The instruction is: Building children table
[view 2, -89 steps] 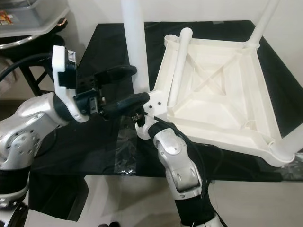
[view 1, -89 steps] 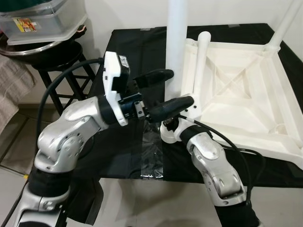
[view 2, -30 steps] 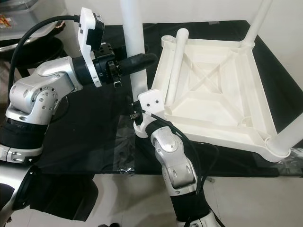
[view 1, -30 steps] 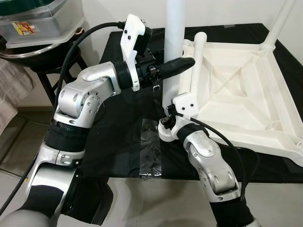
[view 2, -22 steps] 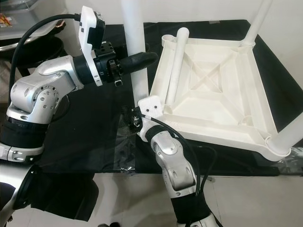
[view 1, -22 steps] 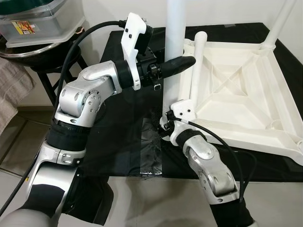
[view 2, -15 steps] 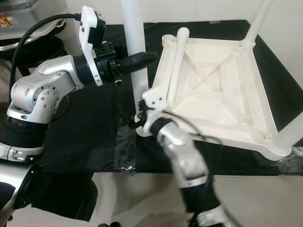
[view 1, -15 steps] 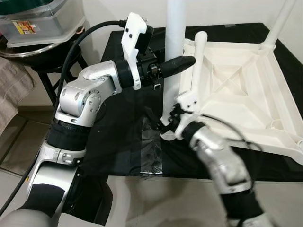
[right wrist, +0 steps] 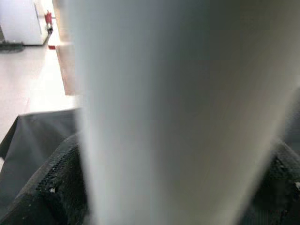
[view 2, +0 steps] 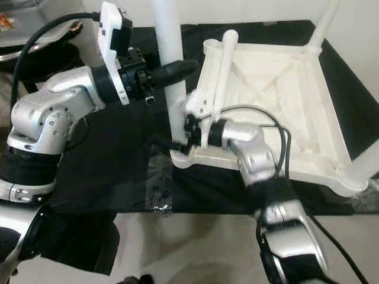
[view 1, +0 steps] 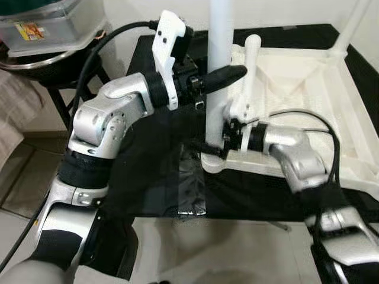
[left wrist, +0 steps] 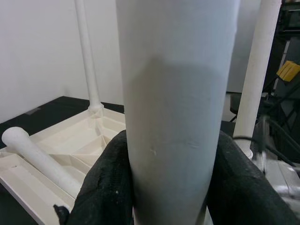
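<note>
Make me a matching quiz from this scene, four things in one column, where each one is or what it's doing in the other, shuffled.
1. left gripper
2. right gripper
3. loose leg
4. stool

A. lying in the upturned tabletop
B. clamped low on the upright leg
C. clamped higher on the upright leg
D. beside the black table, bearing a container

Pairs: 1-C, 2-B, 3-A, 4-D

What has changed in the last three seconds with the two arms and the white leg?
The left tool rose from beside the upright white leg and closed around it higher up. The right arm swung out to the robot's right, and its tool now grips the leg low, near the tabletop corner. The leg stayed upright, and the loose leg stayed lying on the tabletop.
</note>
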Available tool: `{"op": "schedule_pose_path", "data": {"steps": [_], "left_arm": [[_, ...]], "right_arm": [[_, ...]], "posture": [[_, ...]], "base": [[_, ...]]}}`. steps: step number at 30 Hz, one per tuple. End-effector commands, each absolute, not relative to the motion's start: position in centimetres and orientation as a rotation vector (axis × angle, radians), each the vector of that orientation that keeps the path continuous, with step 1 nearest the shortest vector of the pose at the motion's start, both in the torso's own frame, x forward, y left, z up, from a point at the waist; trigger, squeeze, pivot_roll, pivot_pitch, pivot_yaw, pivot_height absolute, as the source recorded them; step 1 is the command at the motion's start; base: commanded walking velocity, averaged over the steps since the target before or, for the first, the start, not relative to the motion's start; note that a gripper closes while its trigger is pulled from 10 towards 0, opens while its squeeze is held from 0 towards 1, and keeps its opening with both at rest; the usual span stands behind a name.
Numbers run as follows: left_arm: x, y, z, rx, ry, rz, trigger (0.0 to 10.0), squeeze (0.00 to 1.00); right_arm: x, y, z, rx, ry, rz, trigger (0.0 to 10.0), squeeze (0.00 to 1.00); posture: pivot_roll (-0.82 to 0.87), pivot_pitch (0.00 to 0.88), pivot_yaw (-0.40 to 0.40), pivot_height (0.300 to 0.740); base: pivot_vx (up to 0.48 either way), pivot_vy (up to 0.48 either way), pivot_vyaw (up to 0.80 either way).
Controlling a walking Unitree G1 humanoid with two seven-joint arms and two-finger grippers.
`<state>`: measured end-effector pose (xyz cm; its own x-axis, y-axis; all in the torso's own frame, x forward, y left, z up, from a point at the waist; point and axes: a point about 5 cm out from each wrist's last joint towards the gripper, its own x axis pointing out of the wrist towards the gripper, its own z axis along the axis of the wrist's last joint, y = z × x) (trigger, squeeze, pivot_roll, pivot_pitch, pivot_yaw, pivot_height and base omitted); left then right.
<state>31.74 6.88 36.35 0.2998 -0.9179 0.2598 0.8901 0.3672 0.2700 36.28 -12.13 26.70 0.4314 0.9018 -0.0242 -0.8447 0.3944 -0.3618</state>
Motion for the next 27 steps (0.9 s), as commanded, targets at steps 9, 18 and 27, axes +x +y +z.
{"op": "schedule_pose_path", "data": {"steps": [9, 18, 27], "left_arm": [[30.7, 6.4, 36.5, 0.114, -0.37, -1.263, 0.0, 0.0], [30.9, 6.3, 36.4, 0.109, -0.365, -1.274, 0.0, 0.0], [31.6, 6.2, 36.5, 0.072, -0.364, -1.193, 10.0, 0.0]], "right_arm": [[37.3, -11.3, 28.1, -0.285, -0.23, 1.265, 0.0, 0.0], [37.4, -11.5, 28.1, -0.34, -0.207, 1.346, 0.0, 0.0], [37.2, -10.2, 24.9, -0.294, -0.155, 1.119, 0.0, 0.0]], "posture": [[0.1, 0.279, 0.09, 0.74], [0.08, 0.279, 0.087, 0.74], [0.05, 0.283, 0.047, 0.74]], "base": [[0.0, 0.0, 0.0], [0.0, 0.0, 0.0], [0.0, 0.0, 0.0]]}}
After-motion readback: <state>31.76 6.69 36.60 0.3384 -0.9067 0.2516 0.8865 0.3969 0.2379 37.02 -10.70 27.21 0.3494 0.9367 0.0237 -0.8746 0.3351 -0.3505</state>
